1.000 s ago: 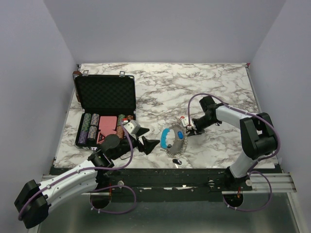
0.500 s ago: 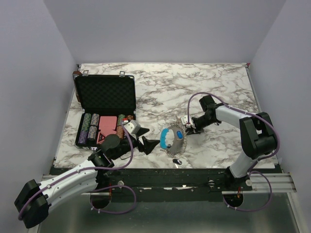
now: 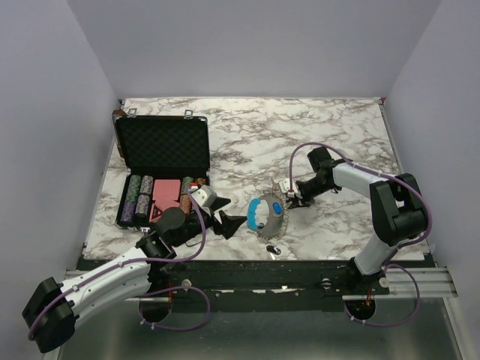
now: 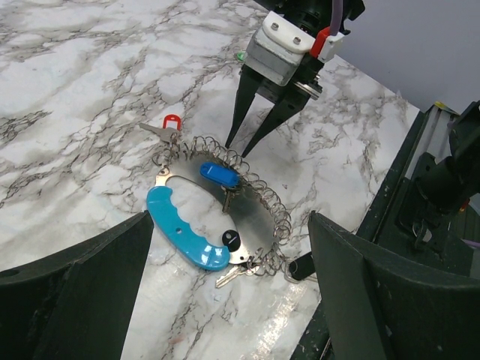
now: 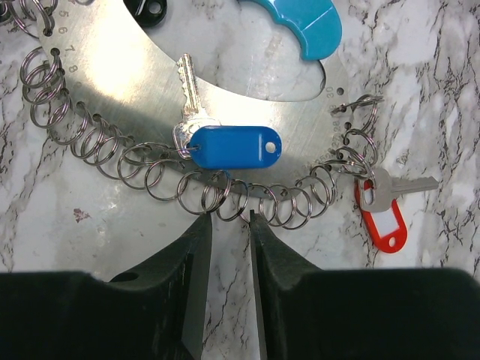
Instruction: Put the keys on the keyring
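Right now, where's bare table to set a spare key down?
Biggest bare marble: table's back, between the black case and the right wall. Smaller patch: near edge, between the keyring and the right arm's base. Crowded: left of the keyring, by the left arm and poker chips, and at its right rim under the right jaws.

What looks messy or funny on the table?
Nothing is broken or spilled. The keys just point different ways: the blue-tagged key lies across the keyring, while the red-tagged key sticks out onto the table at the end of the row of rings.
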